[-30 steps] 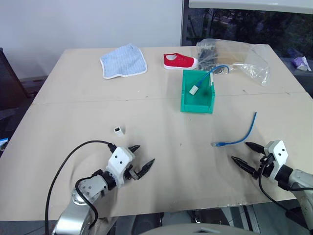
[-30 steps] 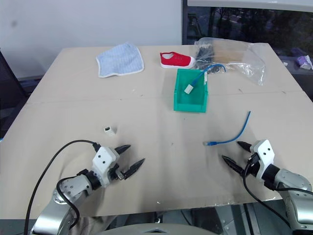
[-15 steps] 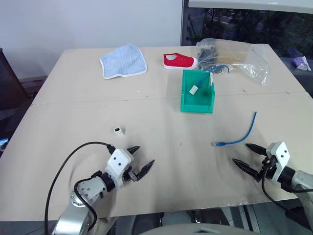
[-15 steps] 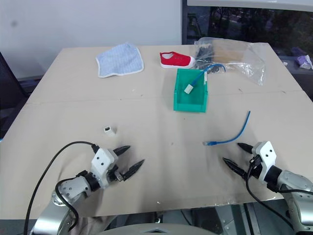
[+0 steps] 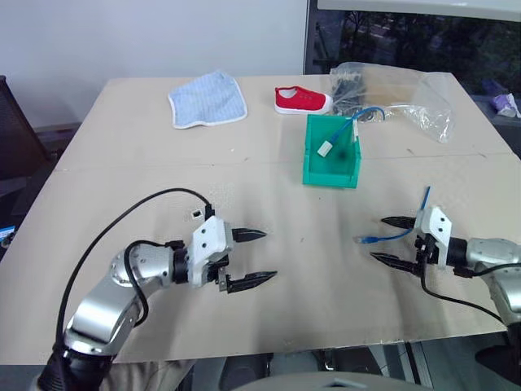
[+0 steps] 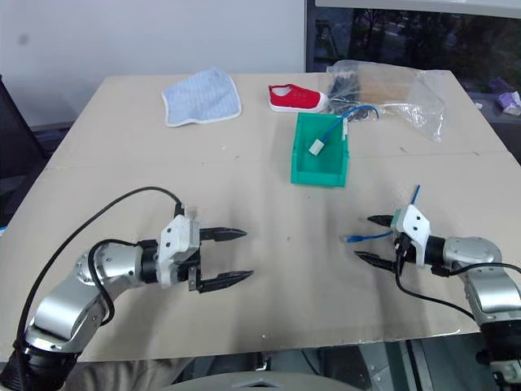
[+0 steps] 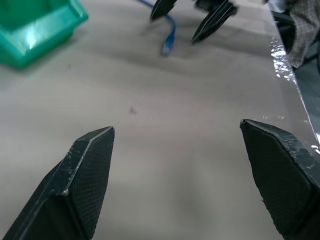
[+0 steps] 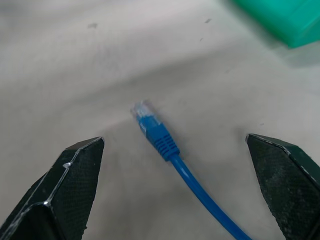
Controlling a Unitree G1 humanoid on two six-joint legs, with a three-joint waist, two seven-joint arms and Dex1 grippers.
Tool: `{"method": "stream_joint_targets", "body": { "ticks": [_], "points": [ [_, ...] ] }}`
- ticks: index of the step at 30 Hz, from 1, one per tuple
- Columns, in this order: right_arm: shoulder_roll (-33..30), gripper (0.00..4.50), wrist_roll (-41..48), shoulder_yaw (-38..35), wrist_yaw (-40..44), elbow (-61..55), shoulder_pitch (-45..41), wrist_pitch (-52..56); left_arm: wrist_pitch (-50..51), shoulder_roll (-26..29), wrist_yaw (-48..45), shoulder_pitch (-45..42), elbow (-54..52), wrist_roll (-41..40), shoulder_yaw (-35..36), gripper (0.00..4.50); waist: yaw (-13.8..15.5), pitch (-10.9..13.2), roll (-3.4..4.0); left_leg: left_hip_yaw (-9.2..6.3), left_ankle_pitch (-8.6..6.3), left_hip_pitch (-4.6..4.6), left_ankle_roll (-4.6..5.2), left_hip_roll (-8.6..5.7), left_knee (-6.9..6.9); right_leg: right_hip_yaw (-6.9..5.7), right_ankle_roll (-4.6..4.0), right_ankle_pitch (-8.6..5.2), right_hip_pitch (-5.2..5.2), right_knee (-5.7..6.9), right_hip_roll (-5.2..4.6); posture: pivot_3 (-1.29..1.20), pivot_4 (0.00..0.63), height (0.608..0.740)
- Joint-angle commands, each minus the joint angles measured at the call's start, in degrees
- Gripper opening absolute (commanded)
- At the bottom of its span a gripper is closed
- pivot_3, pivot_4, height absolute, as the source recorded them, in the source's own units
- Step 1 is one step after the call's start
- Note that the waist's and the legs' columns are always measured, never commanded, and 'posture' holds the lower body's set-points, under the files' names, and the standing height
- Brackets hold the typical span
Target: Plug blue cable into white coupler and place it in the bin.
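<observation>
Blue cable (image 5: 399,231) lies on the table (image 5: 122,171), on the robot's right side, in a soft curve. Its clear plug (image 8: 141,111) rests flat on the table and points toward the middle of it. The right gripper (image 5: 389,239) is low over the table, and its arm reaches in from the right edge, pointing to the left. Its two black fingers (image 8: 60,192) are spread wide, one on each side of the plug end, and they do not touch the cable.

The white coupler (image 5: 197,214) sits on the table at the robot's left, just behind the left gripper's white body, and it is partly hidden there. The left gripper (image 5: 259,256) is held above the table and turned to point toward the right, with the forearm bent across in front of the robot. Its fingers (image 7: 82,172) are also wide apart and hold nothing.

The green bin (image 5: 329,173) stands farther back, near the middle of the table, well apart from both grippers. Inside it there is another blue cable (image 5: 346,128) with a cream connector (image 5: 324,149). Behind it lie a red shoe (image 5: 302,101), a blue cloth (image 5: 207,99) and a clear plastic bag (image 5: 399,94).
</observation>
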Motion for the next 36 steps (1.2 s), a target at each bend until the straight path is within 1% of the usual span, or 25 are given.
{"method": "stream_joint_targets", "body": {
  "ticks": [1, 4, 5, 6, 8, 9, 14, 17, 19, 21, 25, 28, 30, 31, 32, 33, 34, 35, 36],
  "points": [
    [-1.13, 3.66, -1.26, 1.81, 4.08, 2.20, -3.21, -1.74, 1.42, 0.92, -1.31, -2.57, -2.83, -1.56, -0.13, 4.15, -0.02, 0.01, 0.00, -0.01, 0.00, -0.06, 0.00, 0.01, 0.00, 0.00, 0.00, 0.00, -0.07, 0.00, 0.01, 0.00, 0.150, 0.740],
    [-0.84, 2.25, -2.21, 3.08, 5.22, 3.28, -4.60, -2.32, 2.02, 0.98, -1.74, -3.60, -2.13, -1.74, -0.05, 4.15, -0.03, 0.01, 0.00, -0.03, 0.00, -0.06, 0.00, 0.03, -0.02, -0.02, 0.00, 0.00, -0.08, 0.01, 0.04, 0.00, 0.150, 0.740],
    [-0.64, 1.66, -2.32, 3.29, 5.27, 3.54, -5.02, -2.44, 2.12, 0.86, -1.84, -3.94, -1.82, -1.66, -0.05, 4.15, -0.02, 0.01, 0.00, -0.06, 0.00, -0.08, 0.00, 0.03, -0.02, -0.06, 0.00, 0.00, -0.09, 0.01, 0.05, 0.00, 0.150, 0.740],
    [-0.45, 1.30, -2.45, 3.50, 5.37, 3.85, -5.44, -2.63, 2.08, 0.68, -1.85, -4.33, -1.49, -1.45, -0.09, 4.15, -0.01, 0.02, 0.00, -0.08, 0.00, -0.09, 0.00, 0.03, -0.02, -0.06, 0.00, 0.00, -0.09, 0.01, 0.05, 0.00, 0.150, 0.740],
    [-0.42, 0.39, -3.01, 4.15, 6.14, 4.49, -6.15, -3.29, 2.00, 0.32, -1.64, -5.09, -0.97, -1.02, -0.21, 4.15, -0.01, 0.02, 0.00, -0.10, 0.00, -0.09, 0.00, 0.03, -0.02, -0.08, 0.00, 0.00, -0.09, 0.02, 0.05, 0.00, 0.150, 0.740],
    [-0.36, 0.03, -3.29, 4.51, 6.53, 4.77, -6.49, -3.70, 1.93, 0.23, -1.49, -5.32, -0.81, -0.85, -0.21, 4.15, -0.01, 0.02, 0.00, -0.10, 0.00, -0.08, 0.00, 0.03, -0.02, -0.07, 0.00, 0.00, -0.08, 0.04, 0.05, 0.00, 0.150, 0.740],
    [2.44, 0.03, -4.68, 7.69, 7.44, 6.46, -11.57, -3.65, 1.65, 0.79, -1.65, -6.01, 0.92, -0.31, 0.65, 4.15, -0.27, 0.03, -0.02, -0.05, 0.00, -0.02, -0.01, 0.02, 0.00, -0.01, 0.00, 0.00, -0.07, 0.08, 0.08, 0.00, 0.150, 0.740],
    [6.96, 0.03, -6.79, 11.46, 7.34, 8.96, -17.94, -2.55, 0.55, 1.63, -2.68, -7.11, 3.29, 0.68, 1.17, 4.15, -0.65, 0.08, -0.06, 0.04, 0.01, 0.09, -0.01, 0.07, 0.01, 0.12, -0.02, 0.01, -0.08, 0.19, 0.22, 0.00, 0.150, 0.740],
    [9.06, 0.03, -7.64, 14.08, 8.94, 10.00, -21.49, 0.07, 0.18, 1.93, -3.10, -7.77, 4.17, 0.92, 1.31, 4.15, -0.36, 0.11, -0.07, -0.02, 0.01, 0.12, -0.02, 0.11, 0.03, 0.14, -0.03, 0.01, -0.13, 0.38, 0.30, 0.00, 0.150, 0.740],
    [11.73, 0.03, -8.68, 15.86, 8.50, 11.25, -24.81, 1.17, 0.07, 2.07, -3.29, -8.28, 4.57, 1.21, 1.17, 4.15, -0.17, 0.13, -0.08, -0.08, 0.01, 0.09, -0.02, 0.11, 0.03, 0.10, -0.03, 0.00, -0.24, 0.60, 0.30, 0.00, 0.150, 0.740],
    [14.89, 0.03, -8.83, 18.45, 10.48, 12.02, -28.62, 3.70, 0.09, 2.14, -3.30, -8.46, 4.57, 1.83, 0.70, 4.15, -0.03, 0.16, -0.07, -0.15, 0.01, -0.01, -0.02, 0.11, 0.03, 0.04, -0.04, 0.00, -0.34, 0.64, 0.30, 0.00, 0.150, 0.740],
    [14.93, 1.07, -8.89, 18.42, 10.45, 11.67, -28.48, 4.32, 0.08, 1.42, -2.92, -9.04, 5.40, 3.13, -0.64, 4.15, 0.16, 0.16, -0.07, -0.18, 0.01, -0.10, -0.03, 0.11, 0.04, -0.03, -0.03, 0.00, -0.34, 0.54, 0.26, 0.00, 0.150, 0.740],
    [14.10, 2.00, -7.87, 16.92, 9.68, 9.27, -26.96, 5.43, -1.52, 0.44, -2.34, -10.15, 7.34, 6.04, -2.87, 4.15, 0.23, 0.16, -0.07, -0.19, 0.01, -0.17, -0.03, 0.07, 0.06, -0.05, -0.03, 0.00, -0.37, 0.49, 0.21, 0.00, 0.150, 0.740],
    [13.71, 2.38, -6.83, 15.68, 8.90, 7.38, -25.97, 6.67, -1.71, -0.28, -2.06, -11.03, 8.56, 7.08, -4.05, 4.15, 0.36, 0.16, -0.06, -0.18, 0.01, -0.18, -0.03, 0.05, 0.07, -0.05, -0.03, 0.00, -0.37, 0.49, 0.19, 0.00, 0.150, 0.740],
    [13.09, 2.93, -5.62, 14.09, 7.93, 4.85, -24.56, 8.04, -1.89, -1.53, -1.47, -12.29, 10.30, 8.19, -5.30, 4.15, 0.56, 0.17, -0.06, -0.19, 0.01, -0.20, -0.03, 0.04, 0.10, -0.07, -0.03, 0.00, -0.37, 0.49, 0.19, 0.00, 0.150, 0.740],
    [12.56, 3.57, -4.75, 12.74, 6.97, 2.73, -23.32, 8.93, -1.95, -2.56, -0.99, -13.39, 11.79, 9.17, -6.31, 4.15, 0.52, 0.18, -0.05, -0.26, 0.01, -0.30, -0.03, 0.04, 0.22, -0.13, -0.03, 0.00, -0.39, 0.51, 0.19, 0.00, 0.150, 0.740],
    [12.08, 3.67, -4.03, 11.24, 5.68, 0.70, -21.99, 9.42, -2.23, -3.49, -0.56, -14.53, 13.30, 10.50, -7.43, 4.15, 0.55, 0.18, -0.05, -0.29, 0.01, -0.41, -0.03, 0.04, 0.35, -0.16, -0.03, 0.00, -0.47, 0.58, 0.20, 0.00, 0.150, 0.740],
    [11.33, 4.30, -2.57, 9.21, 4.82, -1.99, -19.93, 10.09, -2.39, -4.78, -0.05, -15.87, 14.93, 11.61, -8.56, 4.15, 0.64, 0.18, -0.05, -0.35, 0.01, -0.59, -0.03, 0.05, 0.54, -0.21, -0.02, 0.00, -0.58, 0.70, 0.22, 0.00, 0.150, 0.740],
    [10.86, 4.45, 0.61, 5.98, 4.60, -5.45, -16.85, 10.08, -2.43, -6.53, 0.41, -17.64, 17.04, 12.45, -9.68, 4.15, 1.06, 0.18, -0.05, -0.41, 0.01, -0.76, -0.02, 0.05, 0.68, -0.26, -0.02, 0.01, -0.68, 0.79, 0.22, 0.00, 0.150, 0.740]
  ]
}}
